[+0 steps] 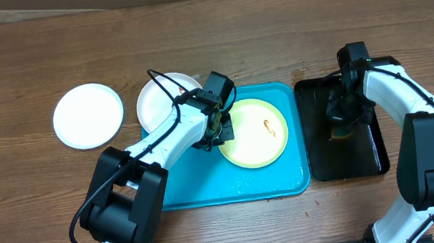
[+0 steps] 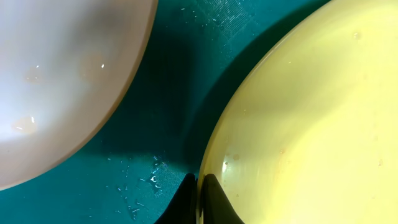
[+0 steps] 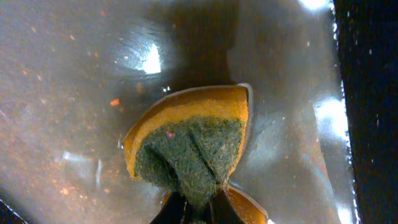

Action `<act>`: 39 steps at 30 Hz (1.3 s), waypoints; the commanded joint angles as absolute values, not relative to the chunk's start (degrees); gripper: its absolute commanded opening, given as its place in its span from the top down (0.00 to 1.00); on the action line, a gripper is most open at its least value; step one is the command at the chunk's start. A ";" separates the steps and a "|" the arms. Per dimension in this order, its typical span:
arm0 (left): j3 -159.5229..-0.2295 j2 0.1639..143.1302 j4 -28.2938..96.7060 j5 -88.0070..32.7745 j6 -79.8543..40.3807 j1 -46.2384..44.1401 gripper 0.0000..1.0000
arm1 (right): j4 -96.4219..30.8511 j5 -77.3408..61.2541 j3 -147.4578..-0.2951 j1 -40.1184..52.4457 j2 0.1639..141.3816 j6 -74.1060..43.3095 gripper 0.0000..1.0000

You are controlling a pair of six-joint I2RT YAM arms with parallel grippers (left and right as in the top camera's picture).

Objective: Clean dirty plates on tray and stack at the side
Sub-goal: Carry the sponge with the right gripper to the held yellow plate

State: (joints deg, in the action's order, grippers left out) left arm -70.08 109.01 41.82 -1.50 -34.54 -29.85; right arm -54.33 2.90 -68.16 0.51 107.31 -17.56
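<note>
Beside the large turquoise-blue rectangular plastic tray (image 1: 286,180), to its left, the left arm (image 1: 163,139) has smooth white link shells between blocky black joint housings. A thin black cable (image 1: 164,85) loops off its wrist. Its fingers (image 2: 214,202) are black and tapered. Right of the tray, the right arm (image 1: 406,91) is built alike.

Right gripper (image 3: 198,208) clamped on an orange foam sponge with a dark green scouring face (image 3: 189,149).
Sponge creased at the pinch, green face toward the camera; beneath it lies a glossy black plastic tray (image 3: 68,93), wet and speckled.
</note>
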 commanded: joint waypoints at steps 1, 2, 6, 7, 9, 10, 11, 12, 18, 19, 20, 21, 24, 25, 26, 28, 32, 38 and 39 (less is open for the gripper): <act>-69.49 109.40 42.35 -1.34 -34.72 -29.30 0.96 | -56.58 2.48 -70.63 0.64 107.35 -16.47 0.96; -69.49 109.40 42.72 -1.83 -34.76 -29.17 0.96 | -58.00 2.46 -71.96 0.64 107.24 -16.51 0.96; -69.49 109.40 42.83 -2.81 -34.74 -28.60 0.94 | -62.72 2.50 -75.85 0.97 106.41 -16.47 0.96; -69.49 109.40 42.81 -2.79 -34.74 -28.45 0.91 | -63.68 2.52 -76.60 1.19 106.02 -16.45 0.96; -69.49 109.40 42.81 -2.59 -34.72 -28.21 0.85 | -64.51 2.55 -77.14 1.50 105.23 -16.27 0.96; -69.49 109.40 42.76 -2.61 -34.72 -28.12 0.81 | -64.77 2.74 -77.23 1.61 104.81 -16.32 0.96; -69.49 109.40 42.54 -2.85 -34.74 -28.10 0.68 | -65.14 2.98 -77.28 1.83 104.20 -16.29 0.96; -69.49 109.40 42.17 -3.11 -34.74 -28.10 0.63 | -65.43 2.94 -77.28 1.89 104.07 -16.32 0.96; -69.49 109.40 42.44 -3.31 -34.72 -28.10 0.96 | -66.57 3.25 -77.21 3.31 104.09 -16.75 0.96; -69.49 109.40 42.61 -4.36 -34.74 -28.10 0.96 | -66.57 4.69 -77.21 3.90 104.09 -16.78 0.96; -69.49 109.40 42.68 -5.08 -34.74 -28.10 0.96 | -66.54 5.93 -77.23 4.34 104.09 -16.82 0.96; -69.49 109.40 42.81 -6.15 -34.76 -28.10 0.96 | -66.57 7.42 -77.23 4.86 104.09 -17.41 0.96; -69.49 109.40 43.27 -9.47 -34.89 -28.10 0.92 | -67.05 10.11 -77.23 6.28 104.09 -19.42 0.96; -69.49 109.40 43.29 -9.78 -34.89 -28.10 0.86 | -67.00 10.59 -77.23 6.85 104.09 -19.53 0.96; -69.49 109.40 43.22 -9.30 -34.87 -28.10 0.83 | -66.81 11.14 -77.23 7.29 104.09 -19.51 0.96; -69.49 109.40 43.16 -7.25 -34.87 -28.08 0.83 | -66.48 11.86 -77.25 7.86 104.09 -19.53 0.96; -69.49 109.40 43.68 -6.20 -34.70 -28.10 0.96 | -67.55 12.03 -77.89 8.19 104.07 -19.27 0.96; -69.49 109.40 43.48 -6.28 -34.70 -28.10 0.96 | -70.24 12.32 -80.86 8.75 104.05 -18.48 0.96; -69.49 109.40 43.42 -6.46 -34.70 -28.10 0.96 | -70.48 13.56 -80.86 9.10 104.05 -18.04 0.96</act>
